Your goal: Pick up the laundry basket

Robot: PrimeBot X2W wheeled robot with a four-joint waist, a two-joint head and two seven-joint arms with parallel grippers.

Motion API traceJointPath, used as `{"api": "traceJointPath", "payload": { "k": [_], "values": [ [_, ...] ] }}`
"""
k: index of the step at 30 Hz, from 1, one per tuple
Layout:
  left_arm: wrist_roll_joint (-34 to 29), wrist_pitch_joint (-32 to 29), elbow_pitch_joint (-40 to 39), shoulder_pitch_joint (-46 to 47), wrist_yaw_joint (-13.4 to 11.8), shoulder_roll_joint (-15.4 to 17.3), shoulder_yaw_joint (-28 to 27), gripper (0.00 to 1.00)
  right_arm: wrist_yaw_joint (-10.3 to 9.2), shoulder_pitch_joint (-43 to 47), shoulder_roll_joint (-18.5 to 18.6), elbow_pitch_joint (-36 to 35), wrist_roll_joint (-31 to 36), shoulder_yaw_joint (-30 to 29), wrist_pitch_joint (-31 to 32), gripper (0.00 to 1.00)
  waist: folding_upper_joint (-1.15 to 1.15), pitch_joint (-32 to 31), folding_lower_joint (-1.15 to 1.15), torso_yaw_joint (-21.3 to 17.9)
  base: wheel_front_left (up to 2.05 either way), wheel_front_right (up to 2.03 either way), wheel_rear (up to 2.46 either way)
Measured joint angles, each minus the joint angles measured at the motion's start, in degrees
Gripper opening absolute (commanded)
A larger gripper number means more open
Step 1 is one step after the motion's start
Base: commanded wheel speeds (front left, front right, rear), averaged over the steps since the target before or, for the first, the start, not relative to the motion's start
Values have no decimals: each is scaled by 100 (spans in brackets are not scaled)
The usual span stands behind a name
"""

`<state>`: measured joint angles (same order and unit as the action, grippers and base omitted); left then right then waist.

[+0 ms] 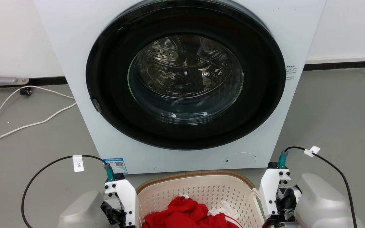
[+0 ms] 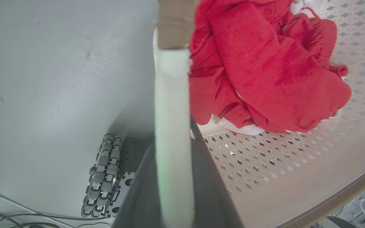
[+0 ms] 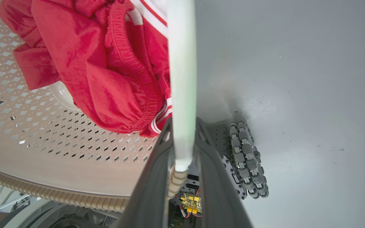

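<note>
The laundry basket (image 1: 198,190) sits low in the head view, just in front of the washing machine (image 1: 169,160) and between the two arms; whether its bottom rests on the floor (image 1: 334,120) I cannot tell. Red clothes (image 1: 185,213) lie heaped inside it, with a bit of white cloth (image 1: 225,207) beside them.

In the left wrist view the left gripper (image 2: 173,133) is closed narrow on the basket's white handle (image 2: 171,95); a dark finger (image 2: 141,186) lies against each side of the strip; the brown rim (image 2: 174,25) shows beyond it.

In the right wrist view the right gripper (image 3: 183,126) is likewise closed narrow, clamping the other white handle (image 3: 182,63); its fingers (image 3: 152,183) hug the strip on both sides; a roller wheel (image 3: 247,158) of the robot's base stands on the grey floor just outside the basket wall.

A white cable (image 1: 27,123) trails over the floor to the left of the machine, well apart from the basket.
</note>
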<state>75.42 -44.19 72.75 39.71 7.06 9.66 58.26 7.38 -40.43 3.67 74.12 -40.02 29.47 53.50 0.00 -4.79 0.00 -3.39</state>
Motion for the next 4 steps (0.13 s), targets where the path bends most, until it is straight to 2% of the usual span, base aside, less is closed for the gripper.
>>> {"api": "traceJointPath", "payload": {
  "k": [4],
  "values": [
    [0,-1,10,0,0,-8,4,0,0,0,0,0,0,0,-1,0,0,5,0,2,0,0,0]
  ]
}}
